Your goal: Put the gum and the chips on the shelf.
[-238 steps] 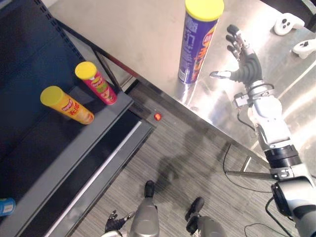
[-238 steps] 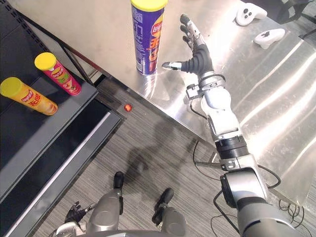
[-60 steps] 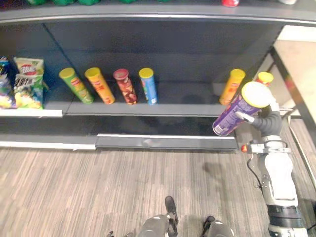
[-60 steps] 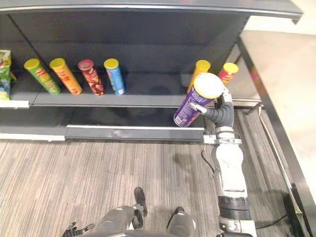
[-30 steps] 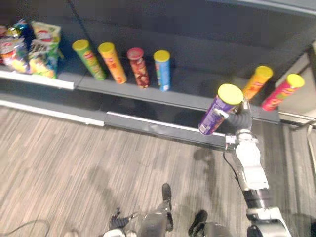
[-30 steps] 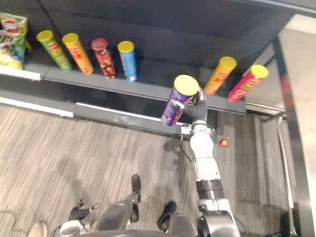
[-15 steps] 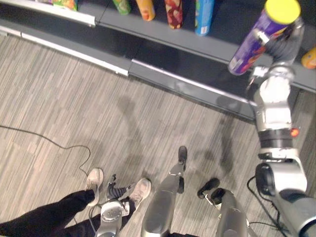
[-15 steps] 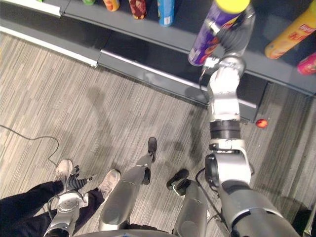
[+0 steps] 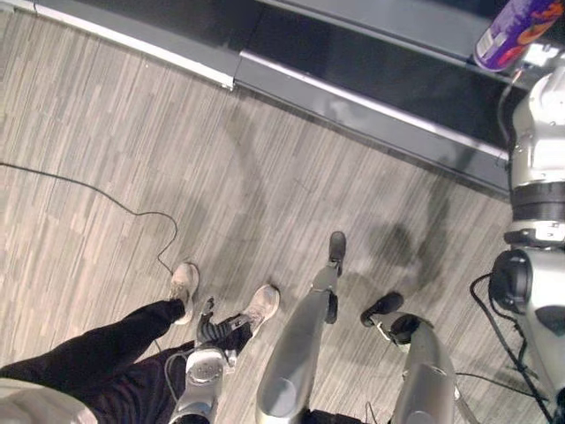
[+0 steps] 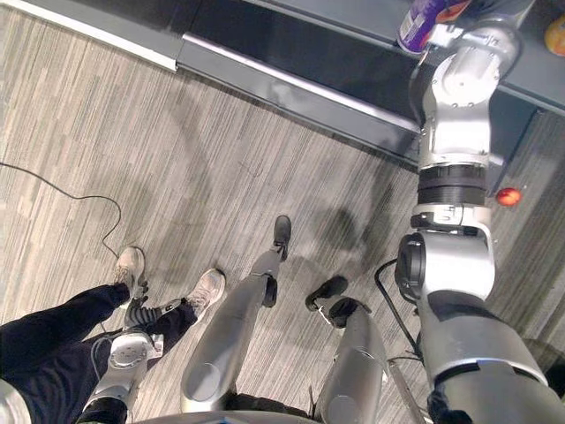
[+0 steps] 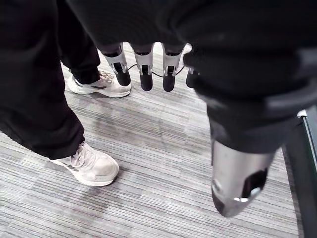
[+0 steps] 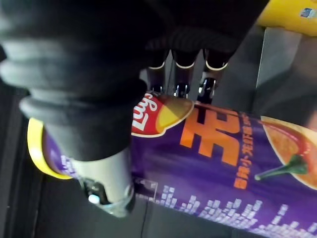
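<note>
Shoes (image 9: 184, 281) and dark trouser legs of a person stand nearest, on the striped floor (image 9: 106, 132). Just beside them hangs the left robot hand (image 11: 145, 74). Its fingers are straight and relaxed, they carry nothing, and it is idle.

Farther out, a small red thing (image 10: 507, 196) lies on the floor near the foot of the shelf (image 10: 291, 53). The right arm reaches up past it to the shelf board.

At the far end, the right robot hand (image 12: 106, 181) is closed around the purple chips can (image 12: 213, 163). The thumb is on one side and the fingers (image 12: 182, 74) are curled over the other side, near the yellow lid. In the head views only the bottom end of the chips can (image 9: 512, 40) shows, above the shelf board. A yellow can (image 12: 292, 12) stands close behind it.

Compared with half a second ago, the whole head picture has moved upward. This is the camera tilting toward the floor, not the things moving. The real change is in the arm. One second ago the can was in front of the shelf edge, and now the arm has stretched more and the can is over the board.

I judge that the chips are almost placed but not yet released. I cannot tell whether the bottom of the can already touches the board. The next move probably needs a gentle lowering and opening of the fingers, so that the tall can does not tip against its neighbour.
</note>
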